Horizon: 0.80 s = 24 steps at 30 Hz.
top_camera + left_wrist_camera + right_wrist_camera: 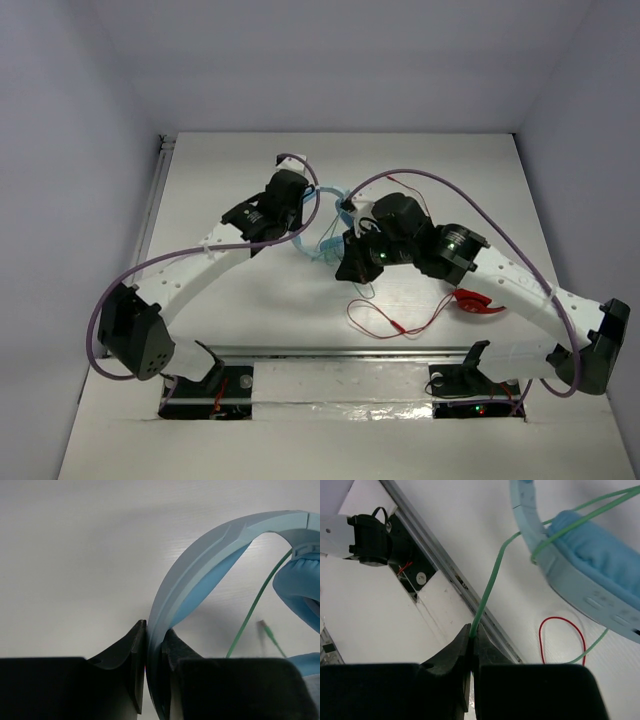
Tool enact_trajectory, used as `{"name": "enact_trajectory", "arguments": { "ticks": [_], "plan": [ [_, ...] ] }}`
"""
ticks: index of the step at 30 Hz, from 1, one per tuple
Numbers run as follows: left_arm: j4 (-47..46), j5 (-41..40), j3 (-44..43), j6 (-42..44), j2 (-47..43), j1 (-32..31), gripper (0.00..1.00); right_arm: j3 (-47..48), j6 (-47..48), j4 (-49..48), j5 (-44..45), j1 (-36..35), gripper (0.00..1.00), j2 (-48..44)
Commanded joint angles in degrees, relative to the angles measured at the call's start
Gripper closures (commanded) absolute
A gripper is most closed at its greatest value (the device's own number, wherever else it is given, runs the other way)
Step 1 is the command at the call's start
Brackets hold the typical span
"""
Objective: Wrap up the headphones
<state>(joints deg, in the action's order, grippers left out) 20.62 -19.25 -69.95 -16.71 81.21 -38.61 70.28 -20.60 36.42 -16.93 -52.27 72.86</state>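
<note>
Headphones [598,555]: headband [200,567] tight in L end effector [154,633], cable [490,585] tight in R end effector [471,633].

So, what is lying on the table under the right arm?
From under the right arm, a part of small red headphones shows, and their thin red cable loops over the table. The rest of the red headphones is covered by the arm.

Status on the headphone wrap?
Left gripper shut on headband. Right gripper shut on green cable, lines crossing one cup. Red headphones, red cable lie nearby.
</note>
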Motion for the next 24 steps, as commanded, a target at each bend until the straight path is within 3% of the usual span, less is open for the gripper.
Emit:
{"name": "enact_trajectory", "arguments": {
  "ticks": [1,10,13,17,24],
  "plan": [
    [1.8,-2.3,1.6,1.1,-4.7,-0.6,1.00,4.9,2.3,2.8,3.5,-0.6,1.00,-2.4],
    [6.3,-0.5,5.0,5.7,-10.0,-0.6,1.00,9.3,5.1,7.8,15.2,-0.6,1.00,-2.8],
    [6.4,0.9,5.9,7.2,-12.3,-0.6,1.00,10.8,5.2,8.7,22.8,-0.6,1.00,-3.8],
    [4.9,7.6,6.8,9.1,-14.3,-0.6,1.00,11.0,4.2,5.9,36.4,-0.6,1.00,-4.3],
    [4.9,9.4,9.5,8.6,-16.4,-0.6,1.00,10.3,4.6,-1.4,47.3,-0.6,0.93,-4.3]
  ]
}}
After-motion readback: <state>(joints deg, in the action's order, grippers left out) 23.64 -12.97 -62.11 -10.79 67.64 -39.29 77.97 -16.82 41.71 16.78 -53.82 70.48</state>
